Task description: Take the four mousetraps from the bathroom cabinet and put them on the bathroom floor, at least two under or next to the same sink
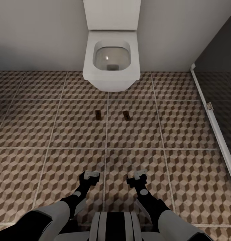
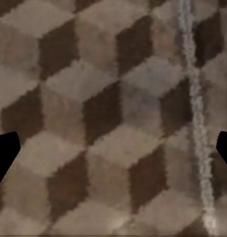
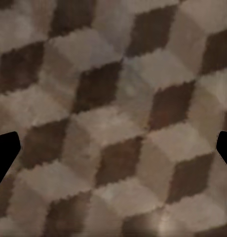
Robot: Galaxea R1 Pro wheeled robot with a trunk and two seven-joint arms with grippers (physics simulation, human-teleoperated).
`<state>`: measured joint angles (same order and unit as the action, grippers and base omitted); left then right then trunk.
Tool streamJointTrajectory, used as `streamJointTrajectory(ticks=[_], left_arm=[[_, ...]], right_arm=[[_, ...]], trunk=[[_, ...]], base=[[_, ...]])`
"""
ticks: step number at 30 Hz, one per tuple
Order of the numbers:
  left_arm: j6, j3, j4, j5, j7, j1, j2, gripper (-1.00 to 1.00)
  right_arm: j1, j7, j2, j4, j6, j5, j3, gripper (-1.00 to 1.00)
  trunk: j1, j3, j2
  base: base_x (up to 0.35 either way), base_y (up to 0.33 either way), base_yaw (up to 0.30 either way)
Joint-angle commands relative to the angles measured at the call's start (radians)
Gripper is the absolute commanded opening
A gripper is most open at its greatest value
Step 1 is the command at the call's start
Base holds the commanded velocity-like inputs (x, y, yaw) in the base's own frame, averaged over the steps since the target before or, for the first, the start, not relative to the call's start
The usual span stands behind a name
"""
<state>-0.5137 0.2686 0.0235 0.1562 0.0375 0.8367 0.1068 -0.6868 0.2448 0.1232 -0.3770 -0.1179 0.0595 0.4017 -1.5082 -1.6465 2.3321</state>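
Two mousetraps lie flat on the bathroom floor [image 1: 35,127] in front of the toilet, one [image 1: 98,115] left of a grout line and the other [image 1: 126,115] right of it. My left gripper [image 1: 90,176] and right gripper [image 1: 139,176] hang low over the tiles nearer to me, well short of the traps. Both are open and hold nothing. In the left wrist view the dark fingertips [image 2: 6,154] sit wide apart over cube-pattern tile and a pale grout line [image 2: 196,118]. The right wrist view has its fingertips [image 3: 6,154] spread the same way over bare tile. The cabinet and the bathroom sink are out of view.
A white square toilet [image 1: 111,58] stands against the far wall, straight ahead. At the right runs a white shower frame [image 1: 214,120] with dark glass and dark floor behind it. Patterned tile stretches to the left and around my base.
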Motion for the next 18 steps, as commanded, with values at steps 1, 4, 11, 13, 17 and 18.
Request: streamJointTrajectory(ticks=[1, 4, 11, 13, 17, 18], left_arm=[[-0.005, 0.009, 0.003, 0.006, 0.004, 0.001, 0.0, 1.0], [-0.005, 0.009, 0.009, 0.006, 0.004, 0.001, 0.0, 1.0], [-0.005, 0.008, 0.027, 0.006, 0.003, 0.001, -0.003, 1.0], [-0.005, 0.008, 0.032, 0.006, 0.003, 0.001, -0.003, 1.0], [-0.005, 0.008, 0.041, 0.007, 0.002, 0.001, -0.004, 1.0], [-0.005, 0.008, 0.042, 0.007, 0.002, 0.001, -0.004, 1.0]], right_arm=[[-0.001, 0.007, 0.0, 0.001, -0.003, 0.006, 0.008, 1.0], [-0.001, 0.007, 0.0, 0.001, -0.003, 0.006, 0.008, 1.0], [-0.001, 0.007, 0.0, 0.001, -0.006, 0.006, 0.008, 1.0], [-0.001, 0.007, -0.001, 0.001, -0.007, 0.006, 0.008, 1.0], [-0.001, 0.007, -0.002, 0.001, -0.01, 0.006, 0.008, 1.0], [-0.001, 0.007, -0.003, 0.001, -0.01, 0.006, 0.009, 1.0]], trunk=[[0.004, 0.003, -0.007], [0.016, 0.012, -0.028], [0.042, 0.034, -0.077], [0.05, 0.04, -0.091], [0.065, 0.053, -0.119], [0.069, 0.056, -0.126]], base=[[0.0, 0.0, 0.0], [0.0, 0.0, 0.0], [0.0, 0.0, 0.0], [0.0, 0.0, 0.0], [0.0, 0.0, 0.0], [0.0, 0.0, 0.0]])
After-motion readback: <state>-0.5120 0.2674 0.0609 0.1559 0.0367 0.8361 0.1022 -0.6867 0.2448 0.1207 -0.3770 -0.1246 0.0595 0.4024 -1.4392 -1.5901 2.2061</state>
